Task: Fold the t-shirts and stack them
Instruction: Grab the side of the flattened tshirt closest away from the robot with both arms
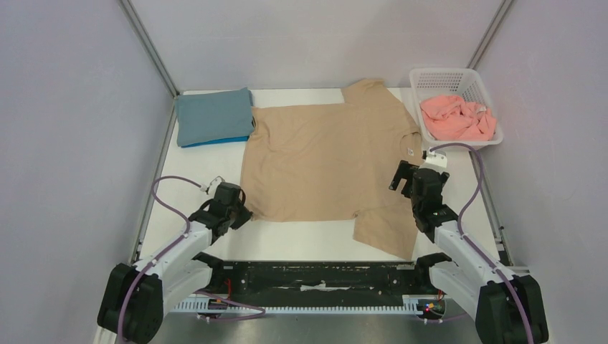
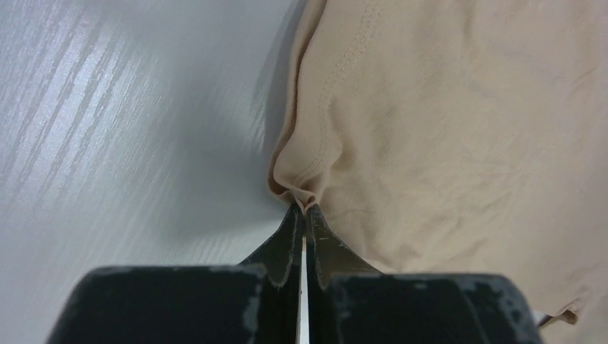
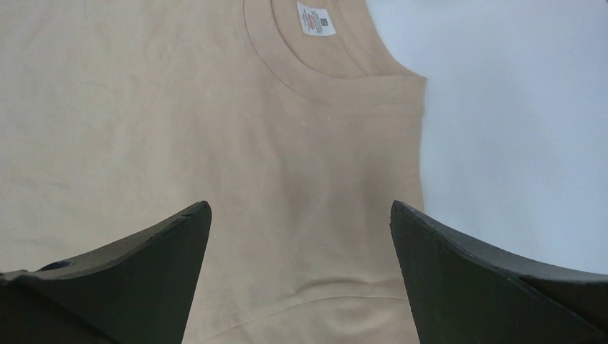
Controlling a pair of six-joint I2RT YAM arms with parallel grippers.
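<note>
Tan t-shirt lies flat at mid-frame in the top view, long axis left to right, collar pointing right, hem left, one sleeve up, one down. Left gripper is clamped on the hem's lower-left corner; right gripper hangs with jaws wide apart over the collar end. A folded slate-blue t-shirt sits upper left; a salmon-pink t-shirt lies crumpled in the white basket upper right.
</note>
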